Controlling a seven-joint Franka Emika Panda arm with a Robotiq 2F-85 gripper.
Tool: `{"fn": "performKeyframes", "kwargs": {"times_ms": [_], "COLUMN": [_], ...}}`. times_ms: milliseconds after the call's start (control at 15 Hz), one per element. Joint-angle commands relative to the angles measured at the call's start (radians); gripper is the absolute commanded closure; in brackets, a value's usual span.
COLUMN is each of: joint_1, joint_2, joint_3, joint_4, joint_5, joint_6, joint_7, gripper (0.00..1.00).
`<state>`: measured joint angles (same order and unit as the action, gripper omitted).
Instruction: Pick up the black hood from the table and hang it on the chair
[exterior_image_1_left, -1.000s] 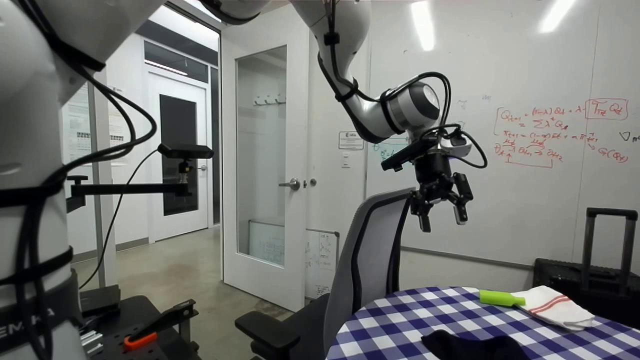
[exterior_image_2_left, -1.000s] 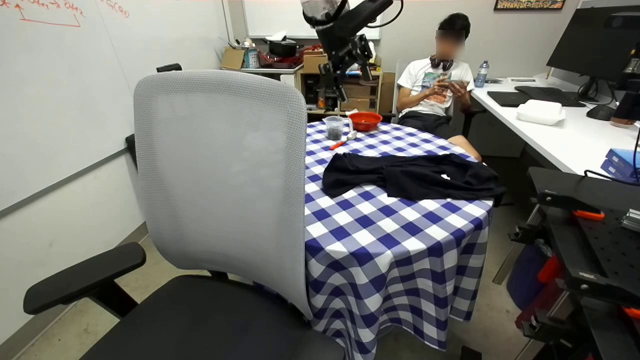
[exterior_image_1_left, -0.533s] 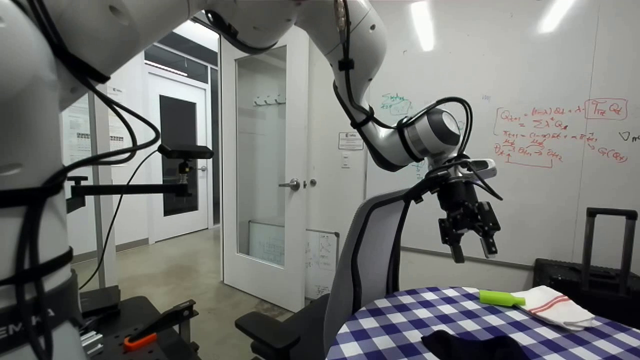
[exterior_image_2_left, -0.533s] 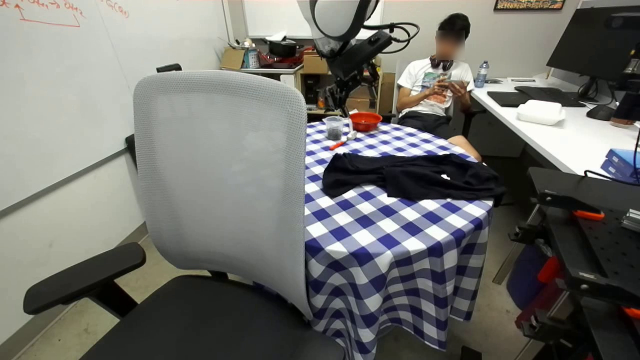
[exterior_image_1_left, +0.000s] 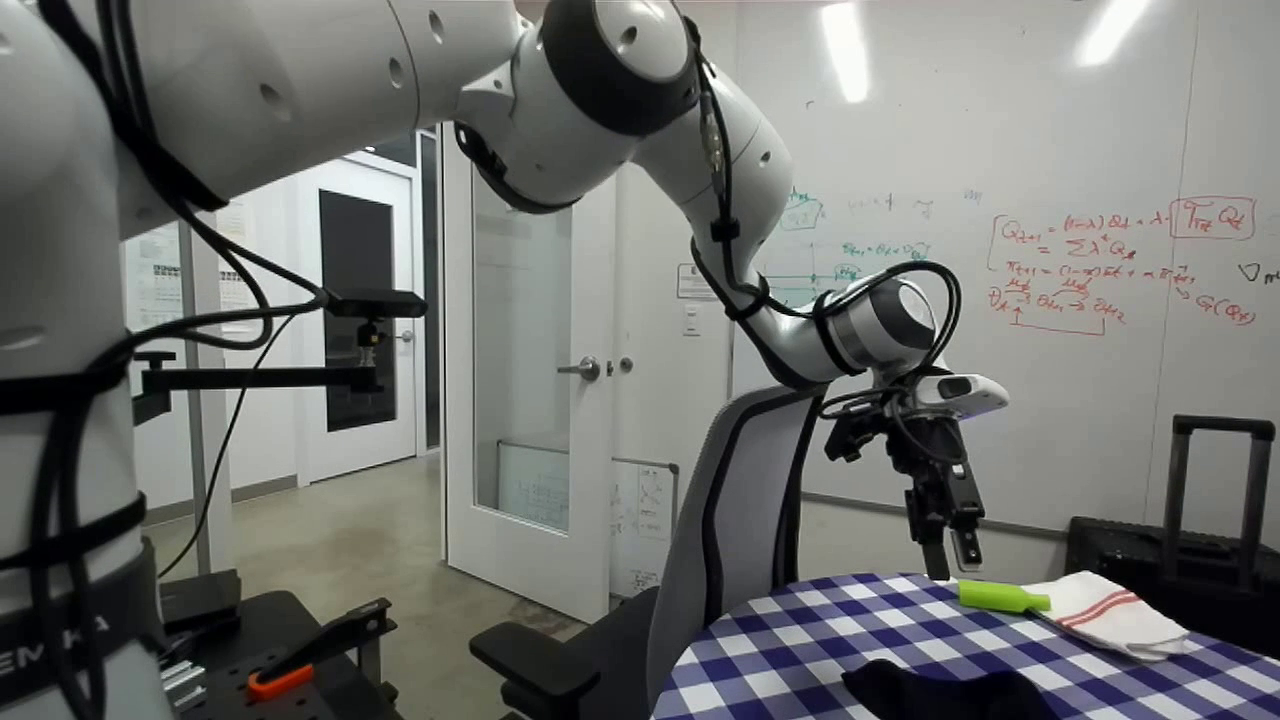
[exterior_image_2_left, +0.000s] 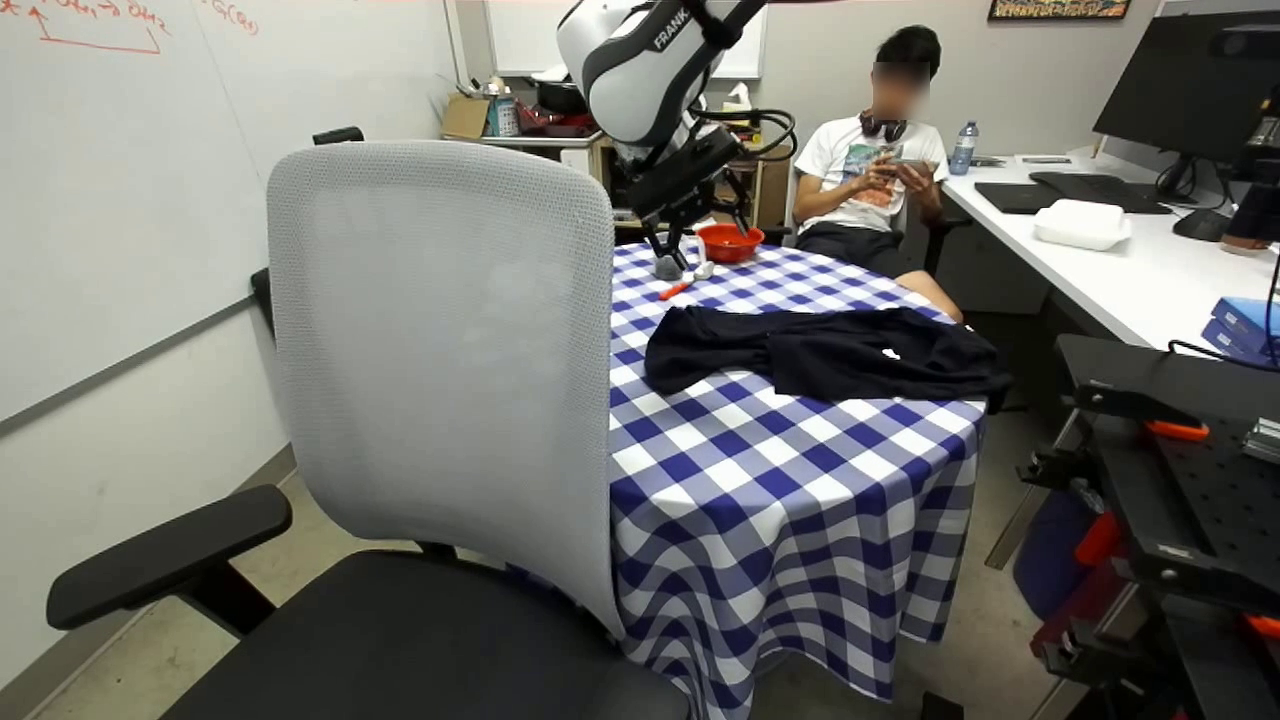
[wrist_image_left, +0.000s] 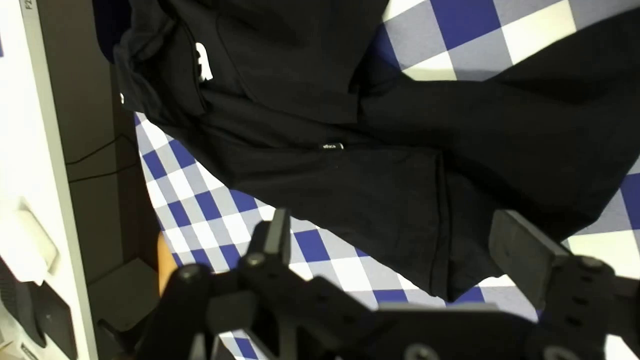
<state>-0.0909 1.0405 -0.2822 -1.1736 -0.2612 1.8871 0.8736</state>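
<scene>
The black hood (exterior_image_2_left: 820, 350) lies spread in folds on the round table (exterior_image_2_left: 720, 430) with the blue-and-white checkered cloth. In an exterior view only its edge (exterior_image_1_left: 940, 695) shows at the bottom. The dark grey chair (exterior_image_2_left: 450, 340) stands against the table; its backrest also shows in an exterior view (exterior_image_1_left: 755, 510). My gripper (exterior_image_1_left: 950, 565) is open and empty, well above the table, beyond the hood as seen in an exterior view (exterior_image_2_left: 708, 250). In the wrist view the open fingers (wrist_image_left: 390, 220) frame the hood's lower edge (wrist_image_left: 320, 120), apart from it.
A clear cup (exterior_image_2_left: 668, 268), a red-handled spoon (exterior_image_2_left: 688, 283) and a red bowl (exterior_image_2_left: 730, 243) stand near the gripper. A green object (exterior_image_1_left: 1003, 597) and a white striped towel (exterior_image_1_left: 1110, 615) lie on the table. A person (exterior_image_2_left: 870, 170) sits behind it. A black case (exterior_image_1_left: 1120, 550) stands beyond.
My gripper has come down from high above to a lower point still well above the table, moving right and turning in an exterior view. The hood and chair have not moved.
</scene>
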Motion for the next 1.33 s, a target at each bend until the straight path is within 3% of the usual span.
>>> {"fn": "performKeyframes", "kwargs": {"times_ms": [0,667,1267], "joint_1": [0.002,-0.061,-0.12], "joint_2": [0.155,0.405,0.47], "joint_3": [-0.029,-0.031,0.005], "joint_4": [0.231,0.643,0.79], "joint_5": [0.014,0.013,0.048], "joint_6": [-0.102,-0.281,-0.373], "joint_7": [0.077,0.158,0.159], "gripper": [0.0,0.0,0.0]}}
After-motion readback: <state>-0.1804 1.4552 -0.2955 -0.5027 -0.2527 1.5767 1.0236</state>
